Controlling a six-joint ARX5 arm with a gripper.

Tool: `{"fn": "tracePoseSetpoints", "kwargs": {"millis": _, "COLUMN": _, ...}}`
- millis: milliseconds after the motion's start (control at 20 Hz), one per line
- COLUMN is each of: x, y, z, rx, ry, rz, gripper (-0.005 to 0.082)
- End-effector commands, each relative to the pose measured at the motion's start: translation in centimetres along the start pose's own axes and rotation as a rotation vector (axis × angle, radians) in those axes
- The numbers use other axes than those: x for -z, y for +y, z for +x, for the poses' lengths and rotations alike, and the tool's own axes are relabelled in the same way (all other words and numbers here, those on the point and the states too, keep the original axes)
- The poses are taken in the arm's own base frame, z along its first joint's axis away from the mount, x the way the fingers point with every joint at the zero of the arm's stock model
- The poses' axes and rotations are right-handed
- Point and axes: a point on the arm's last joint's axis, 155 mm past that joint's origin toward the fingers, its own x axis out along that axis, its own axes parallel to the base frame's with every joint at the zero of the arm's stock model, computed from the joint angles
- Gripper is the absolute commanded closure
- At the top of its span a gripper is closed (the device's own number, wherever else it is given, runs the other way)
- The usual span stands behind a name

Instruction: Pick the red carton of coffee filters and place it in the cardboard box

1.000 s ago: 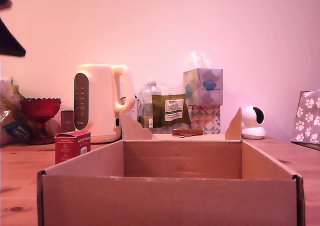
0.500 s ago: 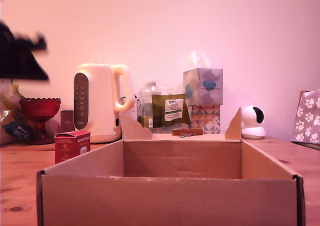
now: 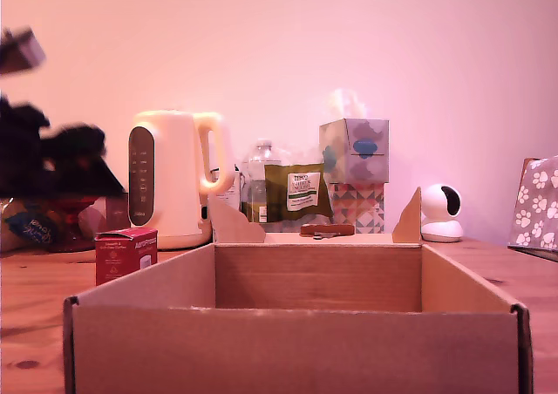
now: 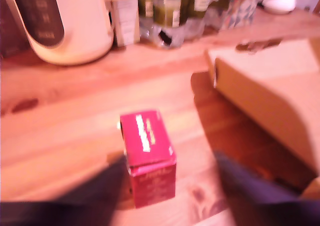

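Red carton of coffee filters [image 3: 126, 254] [image 4: 148, 156] standing upright on wooden table [image 3: 26, 324], just beside cardboard box [image 3: 296, 324] at exterior view's left, in front of white kettle [image 3: 174, 178]. Gripper [image 4: 170, 196] above carton, blurred, two dark fingers [image 4: 95, 196] spread wide on either side, not touching it.

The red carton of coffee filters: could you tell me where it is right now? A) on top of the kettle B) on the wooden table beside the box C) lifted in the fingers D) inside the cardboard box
B: the red carton of coffee filters stands on the table, outside the cardboard box, with the fingers apart on either side of it.
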Motion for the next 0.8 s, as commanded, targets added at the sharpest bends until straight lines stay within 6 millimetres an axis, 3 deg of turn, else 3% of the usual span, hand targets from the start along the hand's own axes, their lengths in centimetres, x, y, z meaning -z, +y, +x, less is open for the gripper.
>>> {"fn": "tracePoseSetpoints", "kwargs": {"millis": 0, "x": 0.8, "y": -0.2, "z": 0.3, "rx": 0.004, "ry": 0.011, "rz": -0.008, "gripper": -0.0011}}
{"fn": "tracePoseSetpoints", "kwargs": {"millis": 300, "x": 0.5, "y": 0.1, "z": 1.9, "rx": -0.002, "ry": -0.026, "rz": -0.004, "gripper": -0.0011}}
{"fn": "tracePoseSetpoints", "kwargs": {"millis": 600, "x": 1.1, "y": 0.7, "z": 6.0, "rx": -0.014, "ry": 0.010, "rz": -0.008, "gripper": -0.0011}}
{"fn": "tracePoseSetpoints", "kwargs": {"millis": 750, "x": 2.4, "y": 0.9, "z": 7.7, "rx": -0.016, "ry": 0.075, "rz": -0.014, "gripper": -0.0010}}
